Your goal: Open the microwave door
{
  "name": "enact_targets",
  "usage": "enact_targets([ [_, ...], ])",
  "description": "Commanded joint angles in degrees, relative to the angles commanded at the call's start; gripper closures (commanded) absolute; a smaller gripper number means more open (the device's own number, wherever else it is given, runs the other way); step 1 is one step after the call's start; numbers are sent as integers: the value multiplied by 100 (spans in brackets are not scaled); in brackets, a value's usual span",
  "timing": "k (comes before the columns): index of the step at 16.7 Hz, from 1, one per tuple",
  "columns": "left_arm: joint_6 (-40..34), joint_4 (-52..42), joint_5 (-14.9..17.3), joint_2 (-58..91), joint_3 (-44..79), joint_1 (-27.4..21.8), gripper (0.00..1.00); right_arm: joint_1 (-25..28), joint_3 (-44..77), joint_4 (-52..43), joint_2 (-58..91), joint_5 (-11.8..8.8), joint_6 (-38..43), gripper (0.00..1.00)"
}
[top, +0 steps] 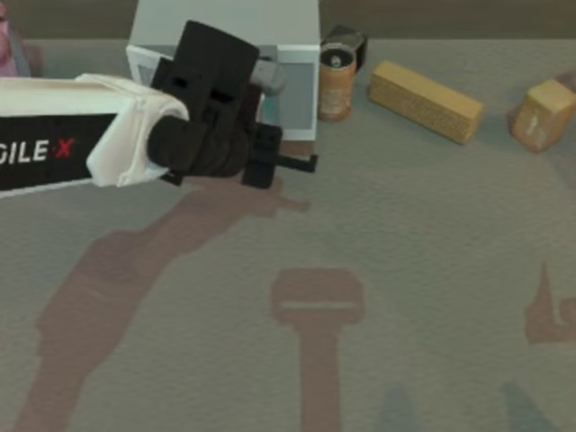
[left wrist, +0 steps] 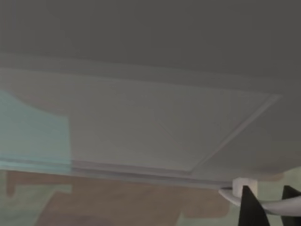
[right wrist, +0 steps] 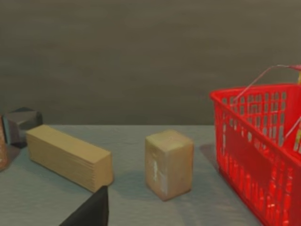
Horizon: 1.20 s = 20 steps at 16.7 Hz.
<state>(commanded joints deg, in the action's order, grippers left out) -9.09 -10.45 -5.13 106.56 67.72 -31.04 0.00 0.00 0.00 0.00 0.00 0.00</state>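
The near part of the grey worktop [top: 432, 270] carries only shadows of the arms. Farther in, my left arm reaches in from the top view's left, and the left hand [top: 301, 163] sits just in front of the microwave [top: 225, 27], its dark fingers pointing toward the right. The left wrist view shows two dark fingertips [left wrist: 248, 207] set a narrow way apart on either side of a white bar handle [left wrist: 244, 186] at the edge of the microwave door [left wrist: 155, 127]; whether they press on the handle cannot be told. The door fills most of that view as a grey translucent panel in a pale frame, with a pale teal patch at one side. The microwave stands at the far edge of the worktop, left of centre in the top view, largely hidden under the left arm. Just beside its right side stands a brown can [top: 335, 85], with a dark box [top: 346, 43] behind it. Farther right lie a long tan block [top: 425, 101] and a smaller tan box [top: 542, 112]. The right wrist view takes in these same blocks and a red basket [right wrist: 263, 150] to their right; of the right hand [right wrist: 89, 212] only one dark fingertip shows, so its opening cannot be told.
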Motion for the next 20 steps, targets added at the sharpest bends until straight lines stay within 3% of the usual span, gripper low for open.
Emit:
enact_targets([
  [7,315,77,194,-167,-233,142,100,0,0,0,0,0,0,0],
  [20,315,77,194,-167,-233,142,100,0,0,0,0,0,0,0],
])
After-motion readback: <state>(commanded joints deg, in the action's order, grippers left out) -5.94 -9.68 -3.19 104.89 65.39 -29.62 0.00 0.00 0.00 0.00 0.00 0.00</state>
